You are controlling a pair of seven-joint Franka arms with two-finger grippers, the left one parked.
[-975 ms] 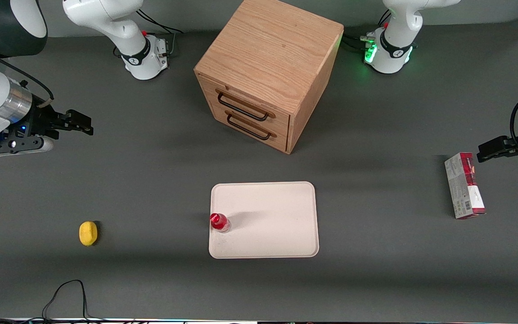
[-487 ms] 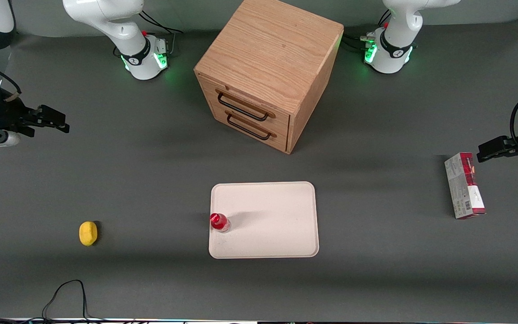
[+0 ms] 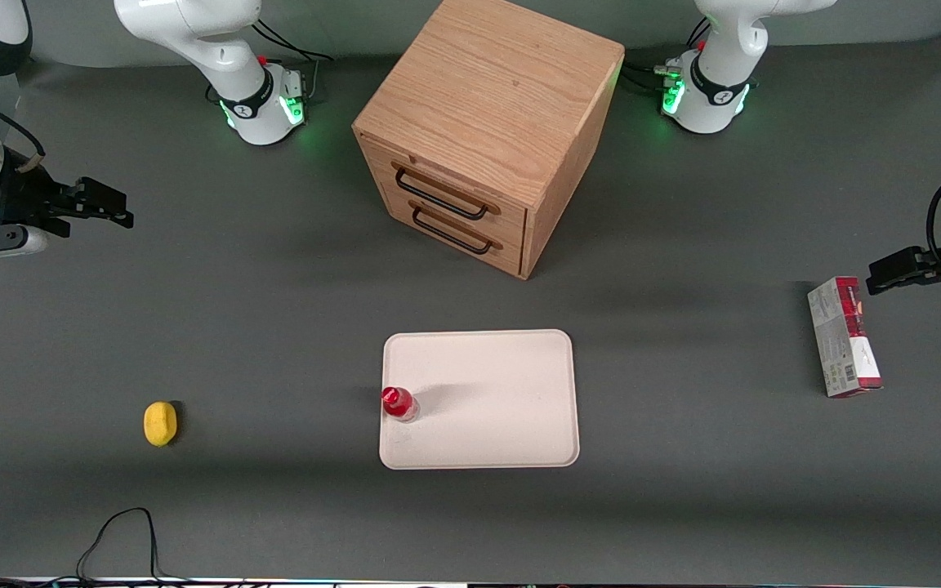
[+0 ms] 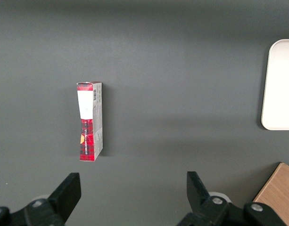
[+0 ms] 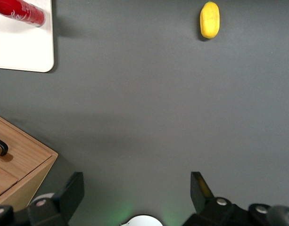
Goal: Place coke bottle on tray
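Note:
The small red coke bottle (image 3: 398, 403) stands upright on the cream-white tray (image 3: 495, 408), at the tray's edge toward the working arm's end. It also shows in the right wrist view (image 5: 21, 12), on the tray's corner (image 5: 26, 52). My right gripper (image 3: 115, 211) is open and empty. It hangs high over the working arm's end of the table, well apart from the tray and farther from the front camera than it. In the right wrist view the gripper (image 5: 137, 188) holds nothing between its two fingers.
A wooden drawer cabinet (image 3: 487, 122) stands farther from the front camera than the tray. A yellow lemon (image 3: 160, 423) lies toward the working arm's end. A red-and-grey carton box (image 3: 844, 336) lies toward the parked arm's end. A black cable (image 3: 115, 539) loops at the near edge.
My right gripper drew back from the tray toward the working arm's end, then shifted slightly inward again. The coke bottle and tray have not moved.

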